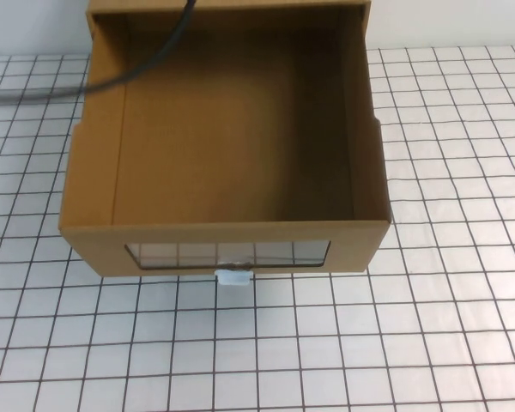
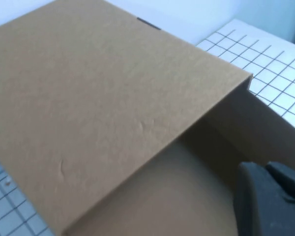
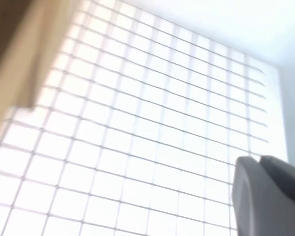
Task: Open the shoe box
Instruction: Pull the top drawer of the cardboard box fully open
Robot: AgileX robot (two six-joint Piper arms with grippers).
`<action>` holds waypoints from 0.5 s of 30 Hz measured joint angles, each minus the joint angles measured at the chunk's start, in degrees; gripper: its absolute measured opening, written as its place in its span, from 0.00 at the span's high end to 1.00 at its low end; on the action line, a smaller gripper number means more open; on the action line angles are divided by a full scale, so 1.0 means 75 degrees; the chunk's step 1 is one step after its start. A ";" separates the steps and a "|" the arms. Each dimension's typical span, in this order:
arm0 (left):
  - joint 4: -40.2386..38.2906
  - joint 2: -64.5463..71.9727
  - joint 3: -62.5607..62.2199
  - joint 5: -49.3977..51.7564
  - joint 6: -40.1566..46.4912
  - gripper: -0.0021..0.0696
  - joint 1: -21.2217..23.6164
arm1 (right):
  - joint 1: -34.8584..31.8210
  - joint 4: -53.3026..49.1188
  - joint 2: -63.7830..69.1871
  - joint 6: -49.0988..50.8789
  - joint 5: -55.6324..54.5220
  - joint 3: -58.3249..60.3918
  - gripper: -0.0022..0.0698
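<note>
Found left gripper [image 2: 268,173] near the shoe box lid [image 2: 88,108], grip unreadable, nearer than right gripper [image 3: 260,165], clenched empty over gridded table [image 3: 152,128].

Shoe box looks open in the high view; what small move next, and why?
Probably ease the left gripper back from the shoe box: its lid stands raised, the inside exposed. The right gripper, shut, hangs over the table beside the box.

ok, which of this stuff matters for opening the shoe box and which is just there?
Job: shoe box, already open; its lid; left gripper, beside the lid; right gripper, shut, above the table beside the box.
Just there: black cable across the box's far left corner; gridded table.
</note>
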 joint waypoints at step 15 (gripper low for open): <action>-0.1000 -0.5861 0.8465 -0.5954 0.1100 0.98 0.0000 | -0.2657 0.2866 -0.2965 -0.0534 -0.3168 0.3769 0.99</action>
